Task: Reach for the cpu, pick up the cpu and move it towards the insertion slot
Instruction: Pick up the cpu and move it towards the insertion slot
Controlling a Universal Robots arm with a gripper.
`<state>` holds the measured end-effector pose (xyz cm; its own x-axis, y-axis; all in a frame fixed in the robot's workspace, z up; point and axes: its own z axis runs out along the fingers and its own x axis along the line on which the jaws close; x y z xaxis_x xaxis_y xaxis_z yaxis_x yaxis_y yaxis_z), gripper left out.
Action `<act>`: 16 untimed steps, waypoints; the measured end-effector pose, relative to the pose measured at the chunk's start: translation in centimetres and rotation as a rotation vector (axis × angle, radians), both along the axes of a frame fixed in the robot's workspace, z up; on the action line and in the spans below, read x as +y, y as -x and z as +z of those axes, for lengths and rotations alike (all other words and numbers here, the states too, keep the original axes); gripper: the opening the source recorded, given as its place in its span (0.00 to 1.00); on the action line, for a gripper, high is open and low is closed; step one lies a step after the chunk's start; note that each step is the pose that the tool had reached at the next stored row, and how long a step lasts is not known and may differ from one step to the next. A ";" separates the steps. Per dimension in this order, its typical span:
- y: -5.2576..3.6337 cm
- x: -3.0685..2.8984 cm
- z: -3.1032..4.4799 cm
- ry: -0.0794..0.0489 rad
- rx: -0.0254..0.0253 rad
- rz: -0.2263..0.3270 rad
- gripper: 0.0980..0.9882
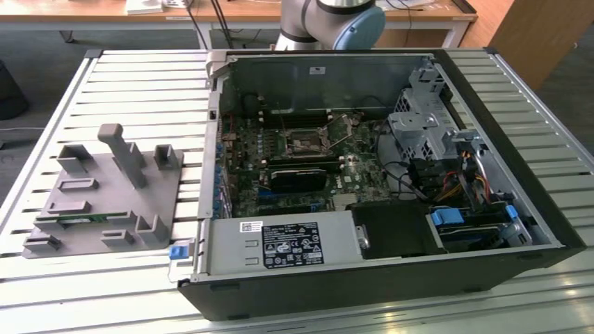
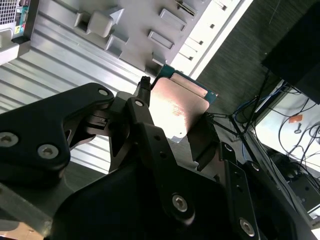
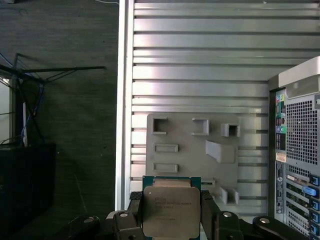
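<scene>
I have the cpu (image 3: 171, 210) in hand now: the gripper (image 3: 171, 216) is pinching it by two opposite edges, and in the first wrist view a black finger (image 3: 133, 220) presses in on each side of the chip. The silver lid faces the camera, with a thin strip of green board showing along one edge. In the second wrist view the same cpu (image 2: 175, 107) catches the light, clamped flat between the fingers (image 2: 145, 120) of the gripper (image 2: 175, 119), the jaws drawn in tight against it. Behind the chip in the first wrist view I see the grey fixture (image 3: 200, 150) with its square pockets and posts, lying on the slatted table (image 3: 200, 50), and the computer case (image 3: 300, 130) stands just beside it. In the exterior view the fixture (image 1: 111, 202) sits on the table (image 1: 139, 76) at the exterior view's left of the open computer case (image 1: 371, 285), and a green memory stick (image 1: 88, 221) lies in one of its near pockets. The insertion slot (image 1: 304, 142) is inside the case, a dark square in a silver frame on the green motherboard (image 1: 362, 174), towards the far side, with a long black card (image 1: 297, 177) just nearer than it. The arm (image 1: 334, 21) rises from beyond the far wall of the case.
</scene>
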<state>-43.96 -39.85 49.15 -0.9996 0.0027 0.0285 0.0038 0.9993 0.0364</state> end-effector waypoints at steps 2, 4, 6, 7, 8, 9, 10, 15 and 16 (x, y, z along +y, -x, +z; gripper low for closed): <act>-0.29 0.00 0.00 0.000 -0.0001 0.000 0.50; -0.49 0.01 0.00 0.000 0.0000 0.000 0.50; -0.65 0.01 -0.01 0.000 -0.0001 0.000 0.50; -0.72 0.01 0.00 0.000 0.0000 0.000 0.50; -0.79 0.01 0.00 0.000 0.0000 0.000 0.50; -0.86 0.01 0.00 0.000 0.0001 0.000 0.50; -0.95 0.01 0.00 0.000 0.0001 0.000 0.50; -1.49 0.01 0.00 0.000 0.0000 0.000 0.50; -1.60 0.01 0.00 0.000 0.0000 0.000 0.50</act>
<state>-42.37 -39.83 49.15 -0.9996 0.0028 0.0285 0.0038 0.9993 0.0364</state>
